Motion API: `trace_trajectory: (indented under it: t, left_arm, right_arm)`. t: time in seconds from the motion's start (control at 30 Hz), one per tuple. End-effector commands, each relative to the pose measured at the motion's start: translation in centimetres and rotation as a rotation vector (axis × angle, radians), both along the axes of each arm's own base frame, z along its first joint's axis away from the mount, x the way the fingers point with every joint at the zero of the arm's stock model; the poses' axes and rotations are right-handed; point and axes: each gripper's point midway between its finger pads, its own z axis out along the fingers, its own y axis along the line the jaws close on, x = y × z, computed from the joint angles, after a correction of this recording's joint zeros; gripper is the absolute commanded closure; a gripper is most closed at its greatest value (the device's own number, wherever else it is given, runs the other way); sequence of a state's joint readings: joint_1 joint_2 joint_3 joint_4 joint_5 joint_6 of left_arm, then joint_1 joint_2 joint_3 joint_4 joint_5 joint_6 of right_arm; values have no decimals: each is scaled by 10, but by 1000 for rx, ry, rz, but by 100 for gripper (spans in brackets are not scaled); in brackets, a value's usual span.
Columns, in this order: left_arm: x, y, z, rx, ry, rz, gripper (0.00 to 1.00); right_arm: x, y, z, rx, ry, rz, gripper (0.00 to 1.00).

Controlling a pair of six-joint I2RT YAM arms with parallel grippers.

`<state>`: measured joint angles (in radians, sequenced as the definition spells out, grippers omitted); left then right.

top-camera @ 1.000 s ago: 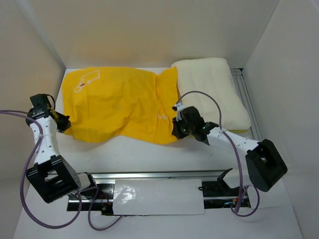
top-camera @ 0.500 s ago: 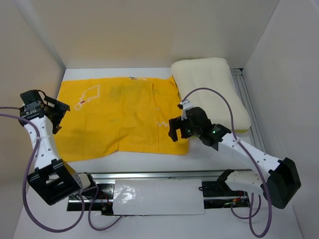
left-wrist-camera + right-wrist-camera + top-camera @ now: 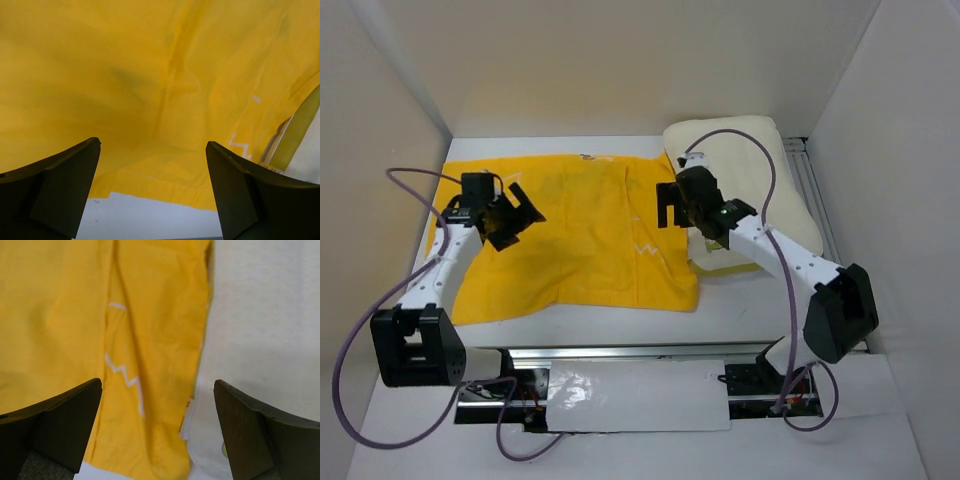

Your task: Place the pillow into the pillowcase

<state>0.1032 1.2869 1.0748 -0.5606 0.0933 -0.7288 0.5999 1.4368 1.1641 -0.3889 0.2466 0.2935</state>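
The pillow (image 3: 795, 200) lies at the far right of the table (image 3: 620, 325), fully outside the pillowcase (image 3: 590, 230). The pillowcase is spread flat beside it, with its right edge touching the pillow. The right gripper (image 3: 665, 205) hovers over this edge, wide apart and empty. The left gripper (image 3: 520, 205), also wide and empty, hangs over the cloth's left part. In my judgement, all the inserting is left to do.

pillow (image 3: 795, 205): left edge partly behind right arm (image 3: 772, 248) | pillowcase (image 3: 150, 75): cut off in both wrist views
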Motion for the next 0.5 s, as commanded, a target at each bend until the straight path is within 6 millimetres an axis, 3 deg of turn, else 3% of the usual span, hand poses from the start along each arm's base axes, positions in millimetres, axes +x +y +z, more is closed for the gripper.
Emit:
trace_trajectory:
  t: [0.0, 0.13, 0.23, 0.33, 0.37, 0.47]
  left_arm:
    - [7, -28, -28, -8, 23, -123, 0]
    - [3, -32, -67, -37, 99, -139, 0]
    - [0, -23, -93, -32, 162, -118, 0]
    - [-4, -20, -113, -33, 213, -116, 0]
    - [-7, -15, -119, -32, 231, -111, 0]
    - [-9, -8, -128, -39, 260, -88, 0]
  right_arm:
    - [17, -28, -27, -93, 76, -140, 0]
    - [19, -68, -59, -199, 150, -280, 0]
    - [16, -90, -87, -197, 224, -312, 0]
    - [5, -106, -110, -191, 294, -370, 18]
    - [1, -118, -111, -194, 298, -427, 47]
    - [-25, -147, -117, -210, 347, -528, 70]
